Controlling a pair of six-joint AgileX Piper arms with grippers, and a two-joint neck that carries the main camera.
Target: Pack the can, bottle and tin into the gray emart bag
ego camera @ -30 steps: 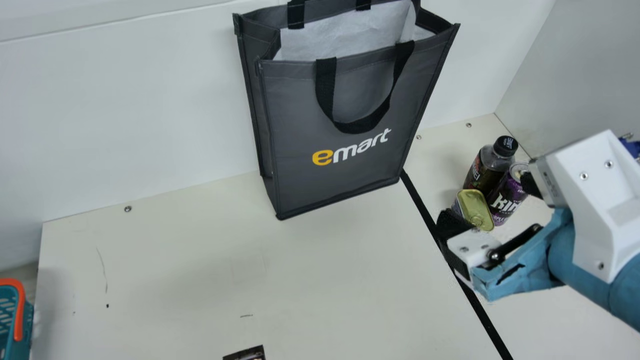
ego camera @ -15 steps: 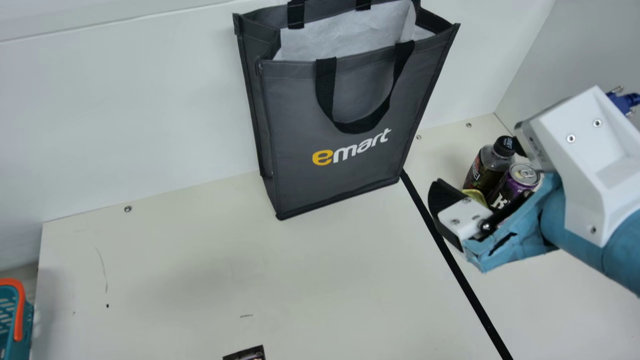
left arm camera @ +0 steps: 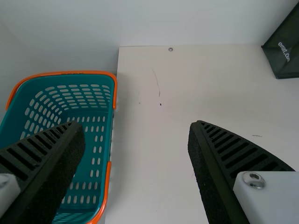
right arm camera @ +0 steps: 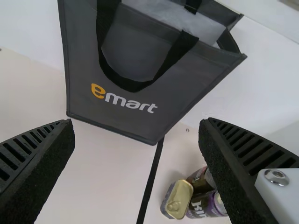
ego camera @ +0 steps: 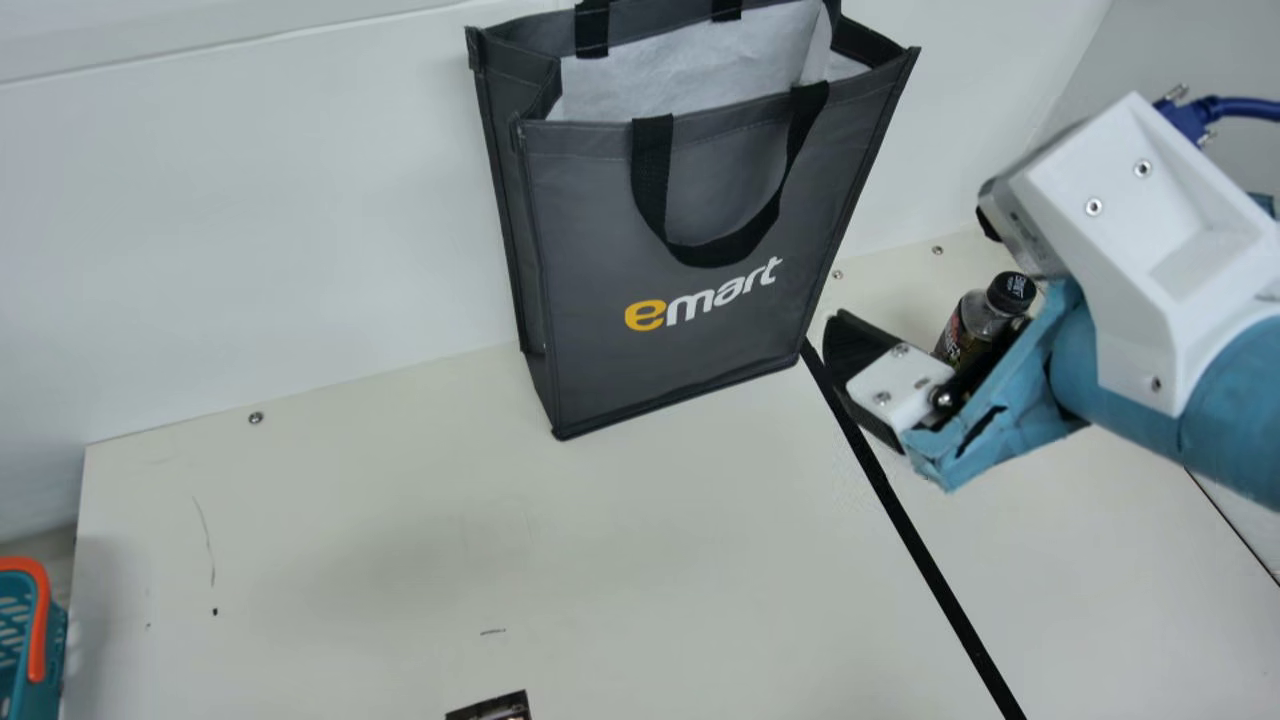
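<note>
The bag (ego camera: 600,220) stands upright just past twelve o'clock in the main view, its mouth open and its near handle hanging down over the front. A pale lining (ego camera: 690,75) shows inside the mouth; how things lie deeper down is hidden. At eight o'clock, by the table's (ego camera: 350,540) edge, sits the basket (ego camera: 38,680), teal with orange trim; the left wrist view shows slotted walls and floor within, one finger covering part of them. The can (right arm camera: 201,205), bottle (ego camera: 975,315) and tin (right arm camera: 178,198) are all outside the bag, on the table in an upright huddle at nearly three o'clock. The right wrist view shows the tin beside the can, gold lid up, and the bottle just beside both; whether they touch, I cannot tell. A black line (ego camera: 925,550) runs from the bag's foot toward five o'clock, passing between bag and huddle. The right gripper (ego camera: 915,280) is at about three o'clock, off the table, its fingers spread with nothing gripped. The left gripper (left arm camera: 138,126) is likewise released, fingers wide apart, near the basket. Between six and seven o'clock, a dark object (ego camera: 490,708) pokes in at the main view's edge, too cut off to name.
</note>
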